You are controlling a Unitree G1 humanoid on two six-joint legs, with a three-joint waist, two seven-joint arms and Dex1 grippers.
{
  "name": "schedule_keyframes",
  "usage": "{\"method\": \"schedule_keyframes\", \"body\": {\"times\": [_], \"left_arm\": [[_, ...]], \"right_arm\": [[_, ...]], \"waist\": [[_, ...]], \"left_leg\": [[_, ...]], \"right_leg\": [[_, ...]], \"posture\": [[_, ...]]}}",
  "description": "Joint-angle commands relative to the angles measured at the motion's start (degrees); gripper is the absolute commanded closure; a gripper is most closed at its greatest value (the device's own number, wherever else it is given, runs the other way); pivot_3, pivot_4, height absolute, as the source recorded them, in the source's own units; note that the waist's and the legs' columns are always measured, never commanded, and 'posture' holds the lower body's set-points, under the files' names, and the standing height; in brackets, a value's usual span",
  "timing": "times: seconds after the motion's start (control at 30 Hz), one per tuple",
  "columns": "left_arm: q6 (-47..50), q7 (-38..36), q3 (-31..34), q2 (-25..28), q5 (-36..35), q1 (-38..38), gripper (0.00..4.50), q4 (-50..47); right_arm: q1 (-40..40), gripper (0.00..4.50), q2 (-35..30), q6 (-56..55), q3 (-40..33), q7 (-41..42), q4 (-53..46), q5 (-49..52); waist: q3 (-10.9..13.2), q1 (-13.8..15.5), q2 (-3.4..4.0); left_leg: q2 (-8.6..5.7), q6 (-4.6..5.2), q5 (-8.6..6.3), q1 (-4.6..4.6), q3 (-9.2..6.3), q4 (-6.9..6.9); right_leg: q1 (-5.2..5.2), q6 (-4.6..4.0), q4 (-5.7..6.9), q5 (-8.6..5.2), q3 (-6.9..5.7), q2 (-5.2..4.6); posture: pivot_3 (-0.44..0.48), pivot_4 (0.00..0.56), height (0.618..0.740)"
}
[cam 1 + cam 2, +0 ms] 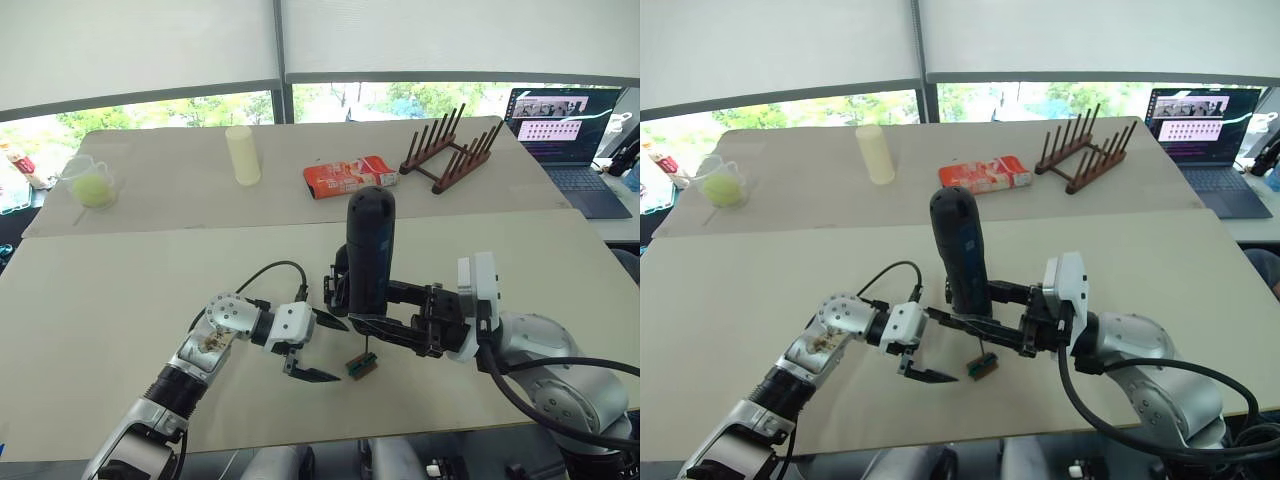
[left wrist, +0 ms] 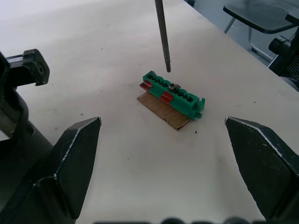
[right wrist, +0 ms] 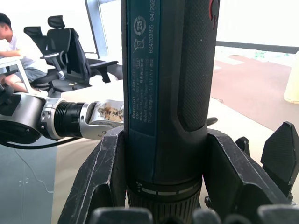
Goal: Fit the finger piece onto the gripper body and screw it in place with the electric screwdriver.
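item, electric screwdriver (image 1: 370, 250): we hold it upright in our right claw (image 1: 385, 312), whose fingers are clamped around its thick barrel. its thin metal bit (image 2: 162, 35) points down, the tip just above the small green block (image 2: 174, 93).

item, small green block: it lies on a scrap of brown card (image 2: 162, 109) on the table (image 1: 120, 300), near the near edge, between our two claws. a small screw head sits on its top.

item, left claw (image 1: 318, 348): fingers spread wide apart, gripping nothing, just beside the block, tips aimed toward it.

item, gripper body: a black assembly (image 2: 21, 81) shows at the edge of the left wrist view; we cannot tell whether this is it.

far table: cream cylinder (image 1: 243, 154), red packet (image 1: 350, 176), wooden rack (image 1: 452, 150), laptop (image 1: 560, 125).
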Motion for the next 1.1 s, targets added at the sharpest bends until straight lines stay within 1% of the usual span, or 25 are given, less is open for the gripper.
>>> {"method": "schedule_keyframes", "body": {"times": [0.03, 1.1], "left_arm": [[-0.36, -0.26, -0.16, -0.04, -0.79, 0.18, 0.00, -1.79], [0.36, -0.17, 0.04, 0.39, -0.95, 0.37, 0.00, -2.69]], "right_arm": [[-0.32, 2.61, 0.46, -1.77, -0.94, -0.14, -3.11, 0.80], [-0.63, 2.61, 1.88, -2.32, 1.21, 0.32, -1.54, -1.57]], "waist": [[0.00, 0.00, 0.00], [0.00, -0.01, 0.00]], "left_leg": [[0.00, 0.00, 0.00, 0.00, 0.00, 0.00], [0.00, 0.00, 0.00, 0.00, 0.00, 0.00]], "right_leg": [[0.00, 0.00, 0.00, 0.00, 0.00, 0.00], [0.00, 0.00, 0.00, 0.00, 0.00, 0.01]], "posture": [[0.000, 0.150, 0.740], [0.000, 0.150, 0.740]]}}
